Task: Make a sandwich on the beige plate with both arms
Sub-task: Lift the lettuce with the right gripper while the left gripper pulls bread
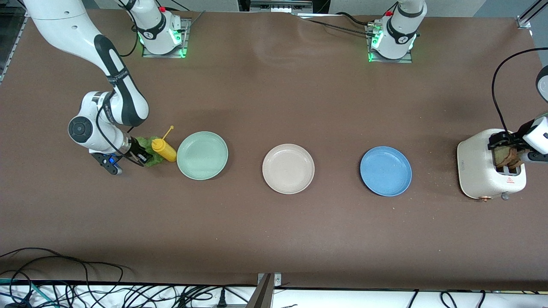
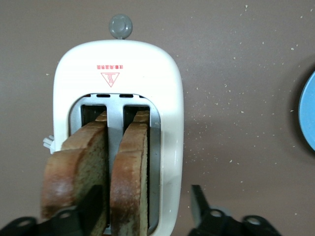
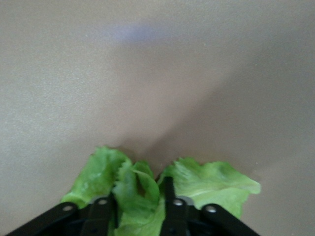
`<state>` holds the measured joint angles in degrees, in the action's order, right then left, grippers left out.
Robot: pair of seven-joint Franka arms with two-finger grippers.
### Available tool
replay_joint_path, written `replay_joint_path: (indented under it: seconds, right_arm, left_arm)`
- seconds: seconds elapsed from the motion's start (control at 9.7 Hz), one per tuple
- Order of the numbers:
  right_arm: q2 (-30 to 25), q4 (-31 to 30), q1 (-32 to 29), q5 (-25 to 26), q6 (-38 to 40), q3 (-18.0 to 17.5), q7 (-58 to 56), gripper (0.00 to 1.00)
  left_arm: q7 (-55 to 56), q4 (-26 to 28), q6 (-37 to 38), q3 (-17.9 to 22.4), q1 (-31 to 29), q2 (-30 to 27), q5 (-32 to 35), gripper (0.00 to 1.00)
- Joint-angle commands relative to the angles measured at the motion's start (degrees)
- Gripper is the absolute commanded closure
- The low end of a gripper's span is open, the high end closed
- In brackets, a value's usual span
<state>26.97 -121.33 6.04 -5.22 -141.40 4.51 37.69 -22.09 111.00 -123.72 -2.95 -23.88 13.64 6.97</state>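
The beige plate (image 1: 288, 168) lies bare mid-table between a mint-green plate (image 1: 202, 155) and a blue plate (image 1: 385, 171). Two brown-crusted bread slices (image 1: 508, 157) stand in the white toaster (image 1: 479, 167) at the left arm's end. My left gripper (image 1: 507, 147) hangs over the toaster, open. In the left wrist view, the left gripper (image 2: 145, 191) straddles one slice (image 2: 129, 177) and the toaster wall; one of its fingers (image 2: 93, 206) is over the other slice. At the right arm's end, my right gripper (image 1: 143, 159) is down on the lettuce leaf (image 1: 150, 147). In the right wrist view, the right gripper (image 3: 139, 189) pinches a fold of lettuce (image 3: 142, 196).
A yellow squeeze bottle (image 1: 164, 149) lies between the lettuce and the mint-green plate, close to my right gripper. The left arm's black cable (image 1: 498, 98) loops up above the toaster. Crumbs dot the brown table (image 1: 274, 98) around the toaster. Cables run along the table's near edge.
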Motion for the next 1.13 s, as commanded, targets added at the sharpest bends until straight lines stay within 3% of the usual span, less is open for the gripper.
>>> replay_joint_path:
  seconds: [0.0, 0.31, 0.52, 0.82, 1.03]
  right_arm:
    - [0.97, -0.32, 0.11, -0.67, -0.19, -0.03, -0.51, 0.92]
    - [-0.25, 1.52, 0.11, -0.4, 2.43, -0.11, -2.0, 0.96]
    - [-1.22, 4.68, 0.03, -0.32, 7.96, 0.41, -5.42, 0.96]
    - [-2.97, 13.45, -0.06, 0.3, 21.73, 1.99, -8.94, 0.96]
    - [-3.07, 23.45, -0.06, 0.3, 34.2, 3.39, -12.54, 0.96]
  left_arm:
    - [-2.08, 1.06, 1.1, -0.74, -0.38, -1.69, 3.83, 1.0]
    - [-2.08, -1.39, 1.72, -0.92, -0.2, -1.6, 3.84, 1.0]
    - [-2.08, -10.58, 12.47, -1.53, 0.33, -1.34, 2.79, 1.0]
    - [-2.08, -20.54, 22.79, -4.87, 0.24, -1.16, -1.76, 1.0]
    - [-1.82, -23.63, 24.83, -5.05, 0.24, -0.81, -10.36, 1.0]
